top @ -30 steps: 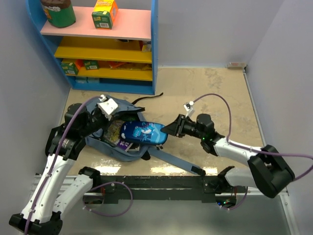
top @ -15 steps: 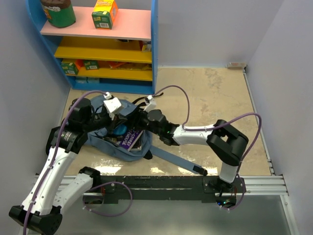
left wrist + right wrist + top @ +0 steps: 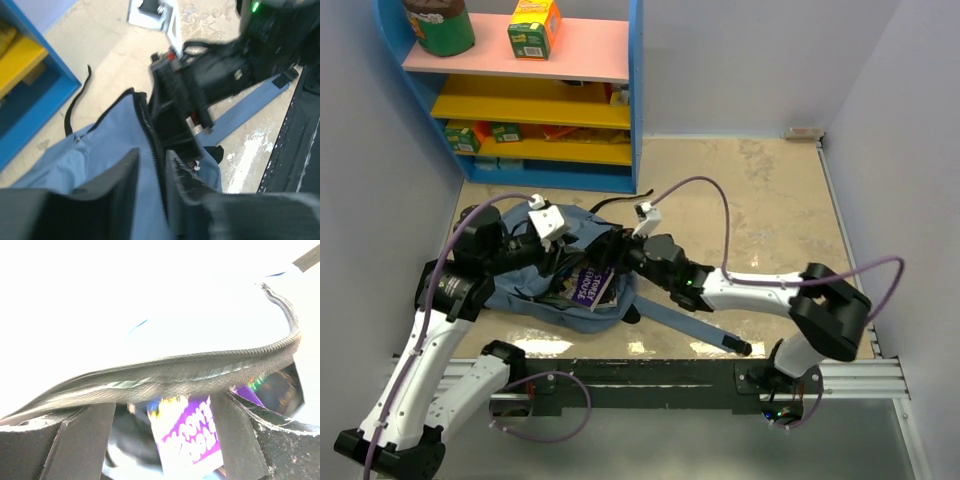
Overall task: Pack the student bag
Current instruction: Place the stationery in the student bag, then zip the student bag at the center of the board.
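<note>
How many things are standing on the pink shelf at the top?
2: a dark round tub at the left and a yellow-green carton right of it. Others may be hidden beyond the frame.

Both arms are built from smooth white tube links joined by chunky black motor housings. The left arm [image 3: 420, 360] bends in a black elbow [image 3: 390, 455] at the lower left of the top view. A lavender cable [image 3: 500, 198] runs along it to a small white camera block [image 3: 545, 220] near the wrist. The right arm [image 3: 750, 293] carries a second lavender cable [image 3: 695, 180] plugged into a white connector [image 3: 645, 211], and a green light [image 3: 688, 284] glows on its black forearm housing. The left gripper [image 3: 152, 167] has broad, matte charcoal fingers [image 3: 102, 195]. The right gripper [image 3: 160, 410] has flat black slab fingers [image 3: 82, 440], speckled with white scuffs along their edges.
</note>
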### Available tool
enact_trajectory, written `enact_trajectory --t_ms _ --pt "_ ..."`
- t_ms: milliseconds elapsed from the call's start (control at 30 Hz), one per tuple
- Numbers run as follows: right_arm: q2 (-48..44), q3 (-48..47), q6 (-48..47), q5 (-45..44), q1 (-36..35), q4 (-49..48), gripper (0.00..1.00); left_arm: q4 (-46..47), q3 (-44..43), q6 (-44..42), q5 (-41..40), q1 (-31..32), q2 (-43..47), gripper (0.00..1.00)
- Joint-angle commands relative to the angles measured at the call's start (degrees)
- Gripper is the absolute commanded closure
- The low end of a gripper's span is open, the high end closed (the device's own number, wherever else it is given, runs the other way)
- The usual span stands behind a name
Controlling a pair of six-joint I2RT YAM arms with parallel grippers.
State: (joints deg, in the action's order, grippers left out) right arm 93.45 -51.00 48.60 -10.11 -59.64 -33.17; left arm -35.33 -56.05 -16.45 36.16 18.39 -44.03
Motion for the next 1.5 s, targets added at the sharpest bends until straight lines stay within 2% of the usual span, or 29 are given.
enact_trajectory --t_ms 0,33,100,167,267,300,367,467,567,600,633,667,700,733,867,933,1033,1067,1133,1167,1200,1300,1367,1467 --pt "-11.3 8.1 -6.9 -1.5 -0.4 3.1 0.21 1.0 -3.3 -1.6 5.2 0.4 0.5 0.57" --pt "-13.5 10.3 -7.4 -1.6 -0.5 3.2 0.21 -0.7 -3.9 -2.5 5.6 0.4 0.1 0.46" --pt "-21.2 15.9 -8.6 -2.6 -0.7 5.2 0.23 -2.5 -5.9 -3.2 5.5 0.4 -0.3 0.32" --pt "-29.8 18.8 -9.7 -5.2 -1.4 10.5 0.26 -5.3 -8.5 -5.2 4.4 0.4 -0.6 0.29" --pt "-41.5 18.7 -12.6 -11.5 -4.7 18.2 0.31 -8.3 -11.7 -7.5 -0.4 0.2 -0.9 0.30" --pt "-43.3 18.0 -13.7 -13.3 -6.2 20.0 0.33 -8.8 -12.1 -8.1 -3.3 0.3 -0.8 0.36" --pt "-44.7 14.3 -19.1 -15.4 -7.1 22.1 0.35 -8.5 -12.5 -8.2 -6.1 0.1 -0.4 0.41" --pt "-39.9 6.1 -28.3 -14.4 -7.3 22.1 0.34 -6.3 -11.7 -8.1 -13.0 -0.3 -0.3 0.41" --pt "-28.5 -2.8 -37.8 -9.8 -7.4 18.2 0.30 -2.6 -10.4 -8.0 -23.4 -2.0 -0.3 0.37" --pt "-20.8 -8.6 -39.3 -7.8 -7.4 18.7 0.29 -0.5 -10.0 -7.3 -25.2 -2.7 -0.4 0.35" --pt "-17.5 -11.4 -40.8 -6.0 -7.4 19.9 0.29 0.7 -9.3 -6.7 -27.3 -3.2 -0.4 0.31" --pt "-14.2 -13.7 -42.8 -4.7 -7.4 20.0 0.29 1.7 -8.9 -6.1 -31.7 -4.3 -0.4 0.20" --pt "-10.0 -15.9 -43.3 -1.6 -7.4 19.5 0.30 3.8 -8.6 -5.2 -33.6 -4.9 -0.8 0.16" --pt "-8.1 -16.4 -43.8 -0.5 -7.4 17.6 0.31 4.8 -7.6 -5.0 -35.2 -5.4 -0.9 0.15" --pt "-5.0 -14.6 -41.5 4.7 -8.7 16.0 0.47 9.0 -4.9 -5.3 -41.2 -9.4 -1.6 0.11" --pt "-5.9 -9.3 -40.7 5.7 -10.3 13.2 0.49 9.7 -3.8 -5.6 -40.9 -11.4 -3.4 0.11" --pt "-5.0 -4.2 -38.7 5.4 -13.2 12.9 0.53 8.3 -4.4 -4.7 -34.8 -16.7 -7.4 0.11" --pt "-4.7 -3.0 -38.0 5.3 -13.7 12.9 0.55 6.3 -5.0 -4.6 -29.9 -19.6 -9.7 0.11" --pt "-4.1 0.5 -37.1 5.3 -13.7 11.7 0.56 3.4 -7.9 -5.3 -25.5 -22.0 -12.2 0.10" --pt "-3.5 1.2 -37.2 4.5 -13.8 11.7 0.55 -0.5 -9.0 -6.3 -19.0 -24.3 -14.5 0.10" --pt "-3.1 1.5 -37.4 3.7 -13.8 11.9 0.54 -3.0 -10.2 -9.1 -16.0 -25.2 -15.6 0.10" --pt "-3.1 -2.7 -40.2 -0.9 -13.7 15.7 0.44 -11.9 -14.3 -15.4 -8.4 -27.7 -19.2 0.11" --pt "-3.8 -6.5 -42.5 -2.5 -13.7 18.4 0.37 -12.3 -15.7 -16.7 -4.6 -31.4 -19.0 0.11" --pt "-2.7 -14.5 -43.9 -1.9 -13.7 19.8 0.35 -11.5 -17.3 -17.2 -2.3 -35.7 -19.2 0.11"
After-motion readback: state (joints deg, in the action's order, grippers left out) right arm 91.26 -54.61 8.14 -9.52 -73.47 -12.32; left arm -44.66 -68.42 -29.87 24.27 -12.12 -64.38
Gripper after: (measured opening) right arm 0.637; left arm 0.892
